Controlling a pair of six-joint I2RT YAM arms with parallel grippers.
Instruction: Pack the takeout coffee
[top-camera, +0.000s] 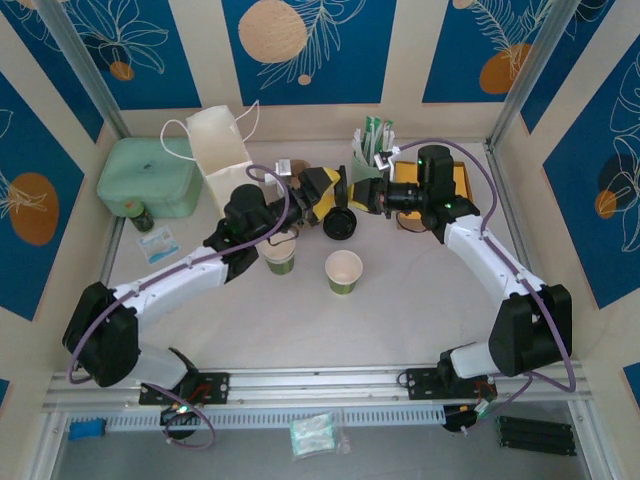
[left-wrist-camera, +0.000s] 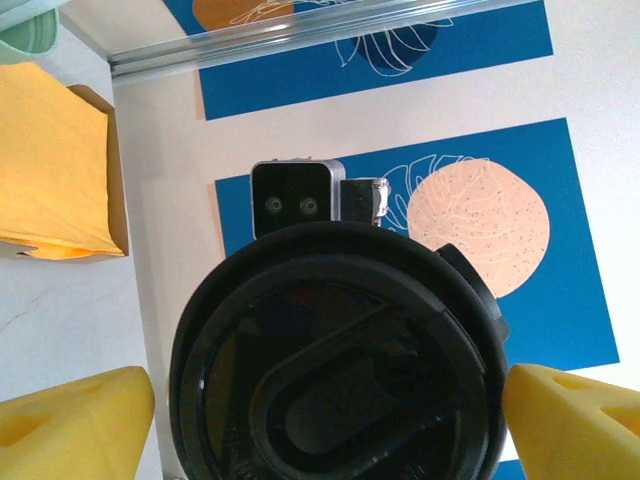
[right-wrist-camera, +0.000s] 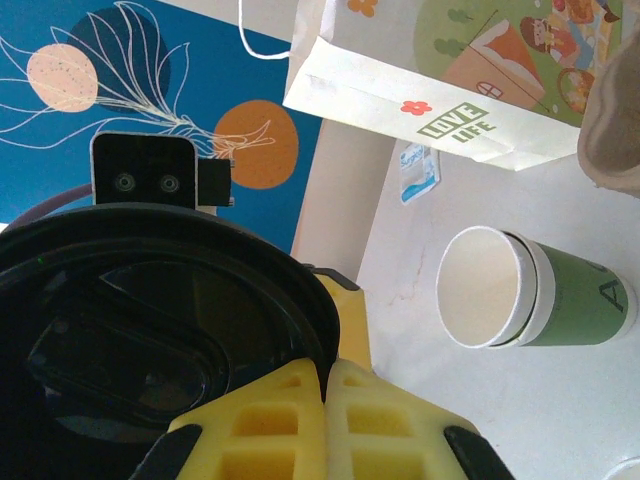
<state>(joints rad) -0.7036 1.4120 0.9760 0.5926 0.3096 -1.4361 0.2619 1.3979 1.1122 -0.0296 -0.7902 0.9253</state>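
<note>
Black lid (top-camera: 340, 222) pinched by right gripper (right-wrist-camera: 327, 372) | left gripper (left-wrist-camera: 322, 420) open astride it | clamp rim squarely before right lets go

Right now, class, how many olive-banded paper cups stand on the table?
2. The centre cup stands open on the table; the left cup stands beside it, partly under the left arm. More may be hidden behind the arms.

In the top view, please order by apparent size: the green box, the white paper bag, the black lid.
Largest: green box.
Then: white paper bag, clearly less area.
Smallest: black lid.
</note>
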